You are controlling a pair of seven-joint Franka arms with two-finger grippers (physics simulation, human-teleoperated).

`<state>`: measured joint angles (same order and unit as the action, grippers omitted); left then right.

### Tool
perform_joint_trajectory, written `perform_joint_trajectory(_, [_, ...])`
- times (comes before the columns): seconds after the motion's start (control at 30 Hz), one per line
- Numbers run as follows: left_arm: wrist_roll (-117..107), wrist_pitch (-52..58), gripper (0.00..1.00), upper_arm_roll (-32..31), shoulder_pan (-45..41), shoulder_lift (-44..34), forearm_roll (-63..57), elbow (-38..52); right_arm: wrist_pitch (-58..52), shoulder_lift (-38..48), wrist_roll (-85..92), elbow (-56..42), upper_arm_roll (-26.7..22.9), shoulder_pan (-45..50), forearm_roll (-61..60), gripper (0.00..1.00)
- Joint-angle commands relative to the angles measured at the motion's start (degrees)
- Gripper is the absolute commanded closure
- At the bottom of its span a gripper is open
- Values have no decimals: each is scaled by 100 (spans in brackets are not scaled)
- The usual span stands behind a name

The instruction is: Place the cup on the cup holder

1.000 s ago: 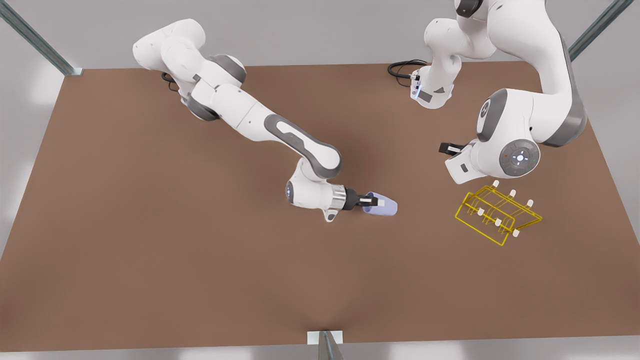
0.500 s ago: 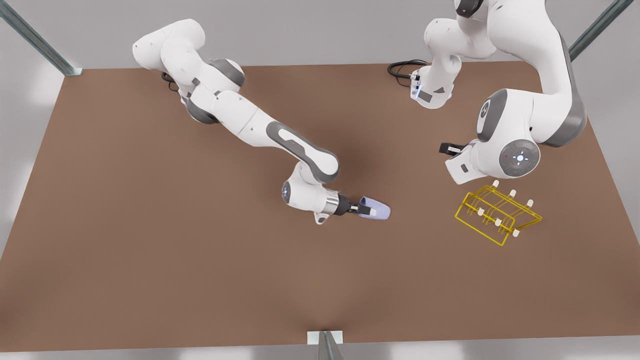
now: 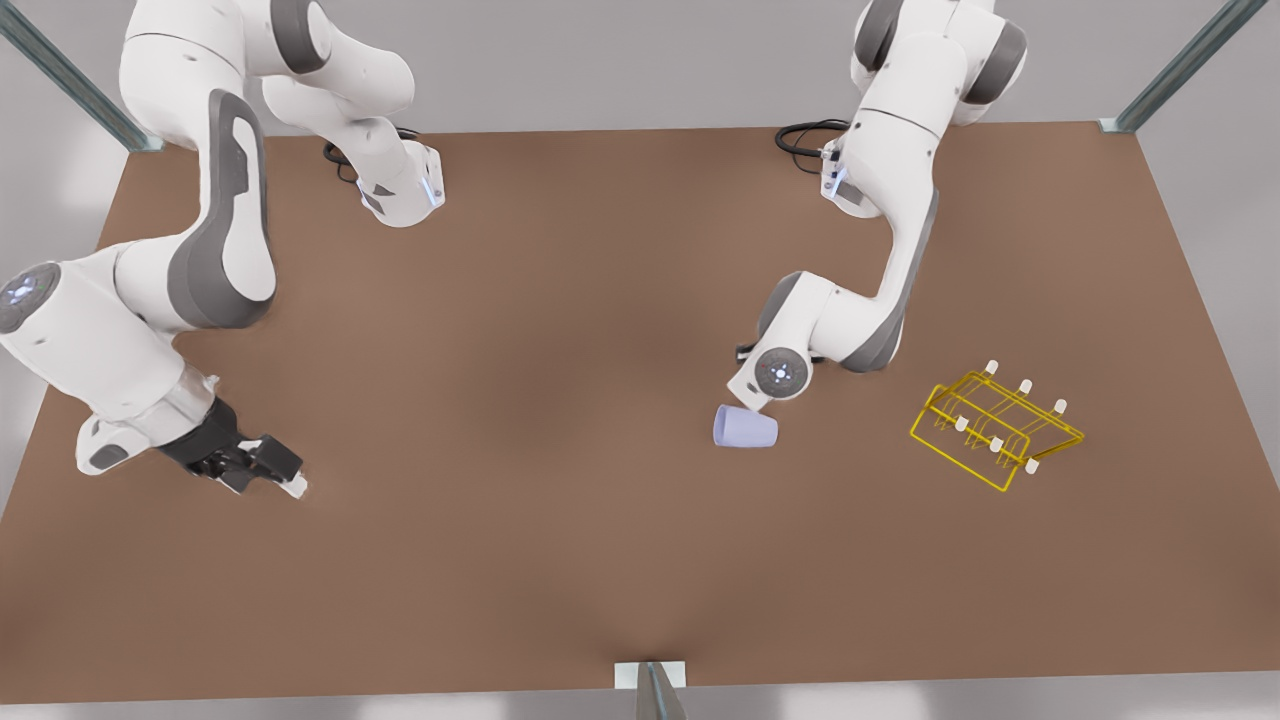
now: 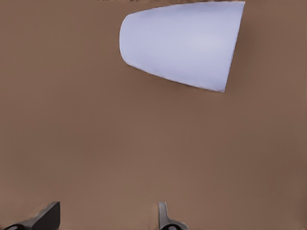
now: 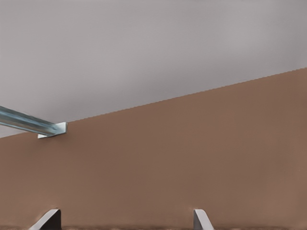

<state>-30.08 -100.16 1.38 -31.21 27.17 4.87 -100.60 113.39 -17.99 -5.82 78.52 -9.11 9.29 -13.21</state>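
The pale lavender-blue cup (image 3: 745, 428) lies on its side on the brown table, free of both grippers. In the left wrist view the cup (image 4: 184, 45) lies a short way beyond my left gripper (image 4: 106, 223), which is open and holds nothing. That arm's wrist (image 3: 775, 375) hangs just above the cup, at the front view's right. The yellow wire cup holder (image 3: 1000, 425) with white-capped pegs stands further to the front view's right. My right gripper (image 3: 275, 475) is open and holds nothing near the table's edge at the front view's left; its fingertips (image 5: 201, 220) face bare table.
Metal struts stand at the table's far corners (image 3: 130, 135) and at its near edge (image 3: 650, 685). A black cable (image 3: 805, 135) loops beside the base of the left arm. A strut (image 5: 33, 124) also crosses the right wrist view.
The right gripper has let go of the cup and pulled far back to the front view's left. The cup now lies on the table. The left arm has come down over it.
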Motion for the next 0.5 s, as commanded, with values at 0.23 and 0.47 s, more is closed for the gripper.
perform_joint_trajectory(0.23, [-11641,-3052,0,-94,370,-2,743,-285,-1645,604,687,840,551,-876,1198,0])
perform_joint_trajectory(0.47, [-12249,-3510,0,-85,537,860,752,471,-1302,489,687,708,551,-841,1198,0])
